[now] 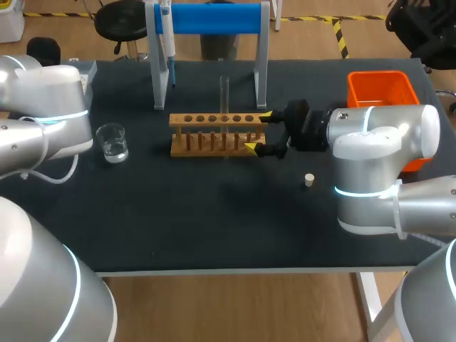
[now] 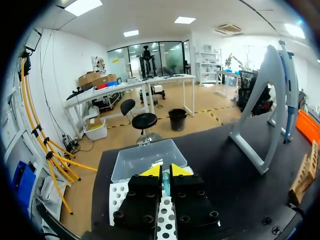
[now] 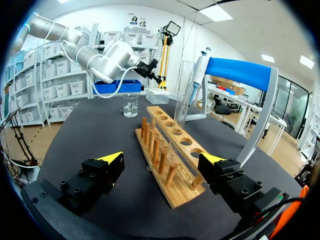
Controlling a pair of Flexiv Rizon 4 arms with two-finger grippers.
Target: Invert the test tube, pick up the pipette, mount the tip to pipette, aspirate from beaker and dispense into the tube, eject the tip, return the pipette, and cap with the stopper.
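Over on the left, our left hand point(image 2: 165, 171) hangs right above the tip box point(image 2: 140, 159) at the far left corner of the counter point(image 1: 214, 221). Its fingers are pulled together and we can make out something small and clear held between them. Next along is the beaker point(image 1: 112, 142) with a bit of liquid in it, sitting on its own. Behind it the pipette point(image 1: 166, 39) hangs straight up and down off the left post of the stand point(image 1: 214, 18). Then comes the wooden rack point(image 1: 217, 134), with the tube point(image 1: 224, 96) standing upright in one of its holes, a little right of the middle. Our right hand point(image 1: 258, 131) is parked at the rack's right end with its fingers spread wide. One is on each side of the rack's end, gripping nothing and well short of the tube. Right of that the stopper point(image 1: 308, 179) lies loose on the counter, and the orange bin point(image 1: 377, 89) is at the far right edge. The tube looks sorted to us, so the pipette is probably next. It's a vertical grab, and it sits left of and beyond the right hand, past the whole rack. Pretty sure that means the left hand has the shorter trip.
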